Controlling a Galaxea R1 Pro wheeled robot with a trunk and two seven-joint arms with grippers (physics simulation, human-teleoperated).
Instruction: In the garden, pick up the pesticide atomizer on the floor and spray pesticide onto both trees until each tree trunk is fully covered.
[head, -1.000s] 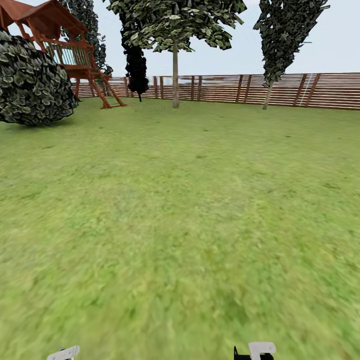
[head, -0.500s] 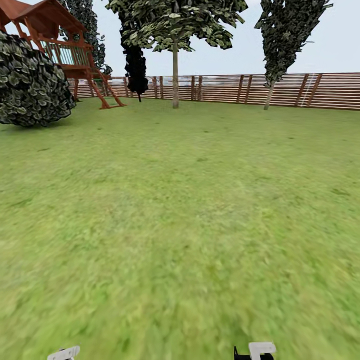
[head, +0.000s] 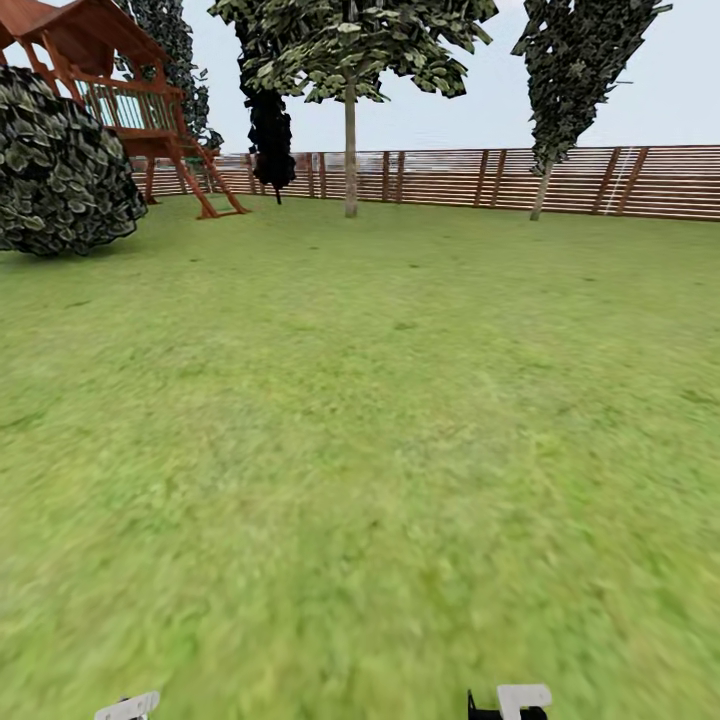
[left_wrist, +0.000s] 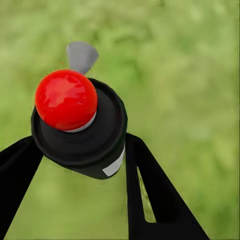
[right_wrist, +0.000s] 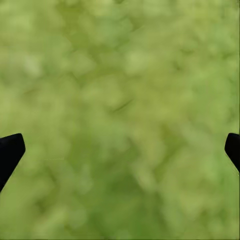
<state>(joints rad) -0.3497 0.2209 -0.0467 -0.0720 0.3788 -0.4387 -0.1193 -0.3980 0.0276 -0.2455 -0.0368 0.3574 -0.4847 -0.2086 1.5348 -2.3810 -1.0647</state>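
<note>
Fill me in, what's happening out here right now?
The left tool is shut on the spray bottle, red tip up, held over the grass. The right tool is open and empty above the lawn. The robot faces across the garden toward a tree and a second tree standing by the wooden fence, both far off. No spraying yet.

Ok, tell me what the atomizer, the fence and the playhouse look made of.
Pesticide atomizer: glossy red tip with a highlight on a matte black body, probably plastic. Fence: brown horizontal slats on posts, seemingly stained wood. Playhouse: reddish-brown beams, rails and a ladder, also wood-like. All are renders, so this is judged by look only.
</note>
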